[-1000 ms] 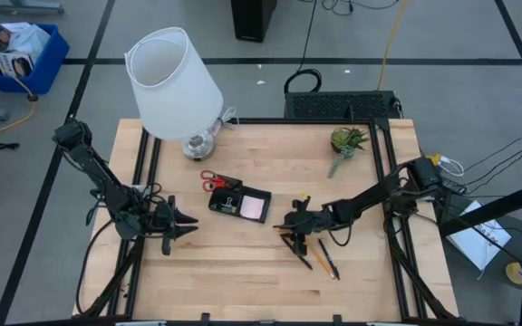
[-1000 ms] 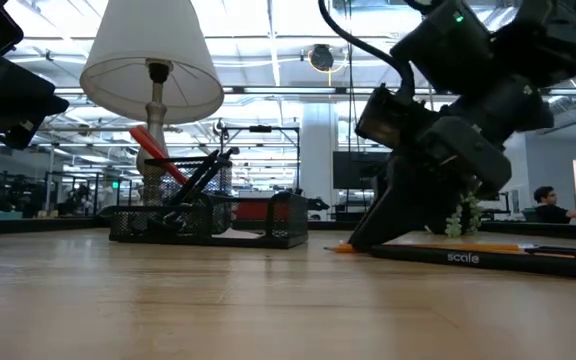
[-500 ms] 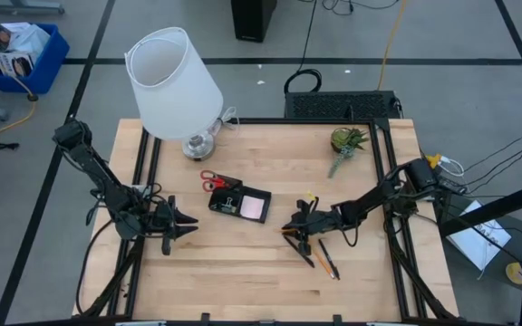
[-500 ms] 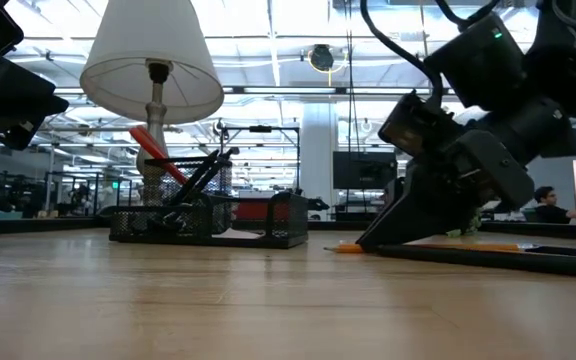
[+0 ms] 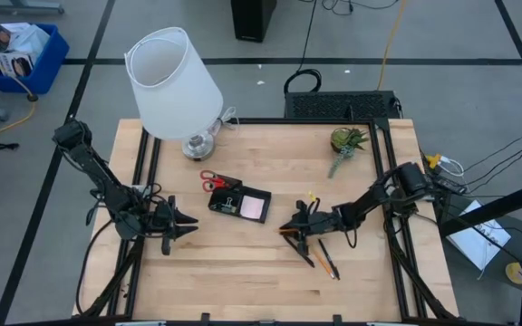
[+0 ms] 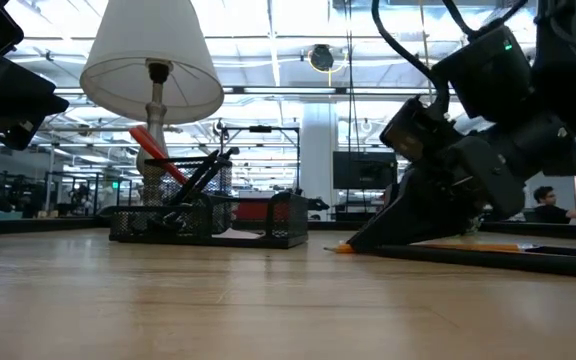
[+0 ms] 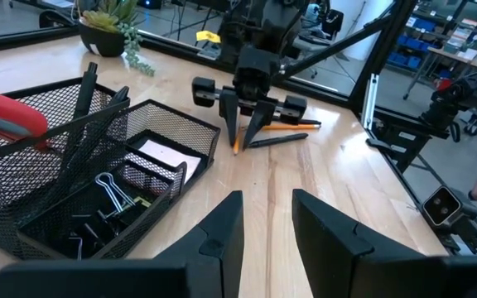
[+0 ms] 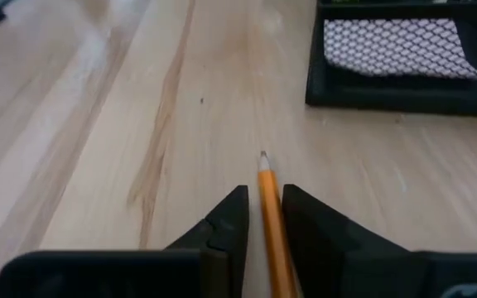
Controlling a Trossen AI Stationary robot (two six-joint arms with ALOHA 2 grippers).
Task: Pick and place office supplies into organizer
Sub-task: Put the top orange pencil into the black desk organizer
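Note:
My right gripper (image 5: pixel 287 229) stands with its fingertips down at the table near the middle. It is open by a narrow gap, and its fingers stand on either side of an orange pencil (image 8: pixel 270 211) that lies flat on the wood with its tip (image 8: pixel 262 156) toward the organizer. The black mesh organizer (image 5: pixel 240 201) holds red-handled scissors (image 5: pixel 209 179), pens, a pink pad (image 5: pixel 254 207) and clips (image 7: pixel 113 192). A black pen (image 5: pixel 301 253) and another pencil (image 5: pixel 328 261) lie beside the right gripper. My left gripper (image 5: pixel 187 225) waits open, left of the organizer.
A white lamp (image 5: pixel 172 86) stands at the far left of the table. A green plant sprig (image 5: pixel 344 145) sits far right. Bare wood lies between the organizer (image 8: pixel 396 62) and the pencil. Black frame rails run along the table's left and right edges.
My right arm has sunk lower, and its gripper now slants flatter over the pencil. Its fingertips have stayed down at the table by the pencil's tip. The pencil still lies on the wood.

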